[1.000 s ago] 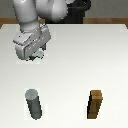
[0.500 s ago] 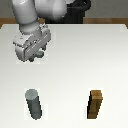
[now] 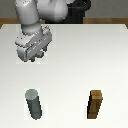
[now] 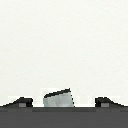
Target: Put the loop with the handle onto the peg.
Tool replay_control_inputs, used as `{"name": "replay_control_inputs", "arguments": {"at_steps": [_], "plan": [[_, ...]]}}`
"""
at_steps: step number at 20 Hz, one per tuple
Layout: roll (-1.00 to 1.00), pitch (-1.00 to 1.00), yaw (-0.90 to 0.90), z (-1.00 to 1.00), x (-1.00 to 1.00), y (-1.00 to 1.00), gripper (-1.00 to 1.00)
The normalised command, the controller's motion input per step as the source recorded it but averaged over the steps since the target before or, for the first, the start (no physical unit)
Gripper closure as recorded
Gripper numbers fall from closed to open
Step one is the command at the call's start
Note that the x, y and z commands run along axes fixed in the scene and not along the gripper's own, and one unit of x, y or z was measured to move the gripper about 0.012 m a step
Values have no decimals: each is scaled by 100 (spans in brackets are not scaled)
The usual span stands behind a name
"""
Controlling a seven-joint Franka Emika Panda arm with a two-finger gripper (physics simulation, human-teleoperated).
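A flat, matte white surface (image 3: 70, 75) fills nearly the whole exterior view — evenly lit, with only soft, short shadows. Beyond its far edge runs a thin brown strip below a plain grey wall, featureless on both sides. In the wrist view the same pale surface (image 4: 64, 40) shows bare and uniform — no seams.

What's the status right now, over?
Gripper low over the table, state unclear. Grey piece, possibly the loop, between its fingers. Peg upright, apart. Brown block off to side.
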Motion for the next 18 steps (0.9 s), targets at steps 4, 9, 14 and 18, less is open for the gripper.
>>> {"name": "replay_control_inputs", "arguments": {"at_steps": [4, 9, 14, 18], "plan": [[0, 0, 0, 0, -25, 0, 100], [0, 0, 0, 0, 0, 0, 100], [0, 0, 0, 0, 0, 0, 100], [0, 0, 0, 25, 0, 0, 100]]}}
